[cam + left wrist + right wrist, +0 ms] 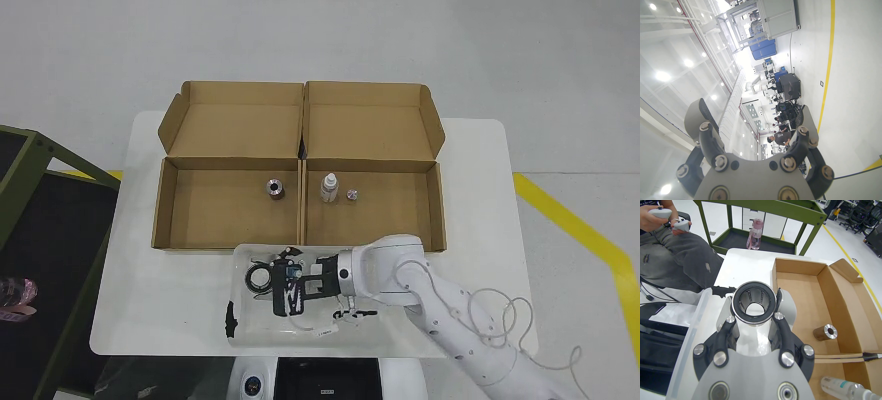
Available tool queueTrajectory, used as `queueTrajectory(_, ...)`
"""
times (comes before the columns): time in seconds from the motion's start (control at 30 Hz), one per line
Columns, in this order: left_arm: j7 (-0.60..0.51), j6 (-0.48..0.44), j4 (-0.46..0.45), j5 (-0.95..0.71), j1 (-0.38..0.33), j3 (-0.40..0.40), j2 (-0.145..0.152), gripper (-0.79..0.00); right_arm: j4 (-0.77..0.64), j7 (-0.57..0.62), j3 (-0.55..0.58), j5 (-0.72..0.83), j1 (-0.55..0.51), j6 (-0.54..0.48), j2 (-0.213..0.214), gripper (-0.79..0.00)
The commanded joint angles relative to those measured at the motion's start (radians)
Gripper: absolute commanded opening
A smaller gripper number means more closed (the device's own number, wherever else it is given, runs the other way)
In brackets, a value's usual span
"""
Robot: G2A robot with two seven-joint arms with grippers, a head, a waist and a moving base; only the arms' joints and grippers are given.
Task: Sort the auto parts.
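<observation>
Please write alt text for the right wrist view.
The right gripper holds a tubular bearing over a clear tray. Beside the tray, an open cardboard box holds a short metal cylinder; a small bottle is in the next box.

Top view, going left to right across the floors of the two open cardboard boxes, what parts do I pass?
Metal sleeve in the left box → white bottle → small metal part, these last two in the right box.
</observation>
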Motion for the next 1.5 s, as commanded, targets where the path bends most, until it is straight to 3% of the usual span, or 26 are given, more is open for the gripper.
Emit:
queueTrajectory(0.0, 0.000, 0.000, 0.000, 0.000, 0.000, 0.000, 0.000, 0.000, -0.001, -0.001, 0.000, 0.005, 0.012, 0.009, -0.002, -0.785)
queueTrajectory(0.87, 0.000, 0.000, 0.000, 0.000, 0.000, 0.000, 0.000, 0.000, 0.225, -0.031, -0.015, 0.068, 0.208, 0.122, -0.045, -0.785)
queueTrajectory(1.47, 0.000, 0.000, 0.000, 0.000, 0.000, 0.000, 0.000, 0.000, 0.486, 0.032, -0.156, 0.107, 0.368, 0.193, -0.126, -0.785)
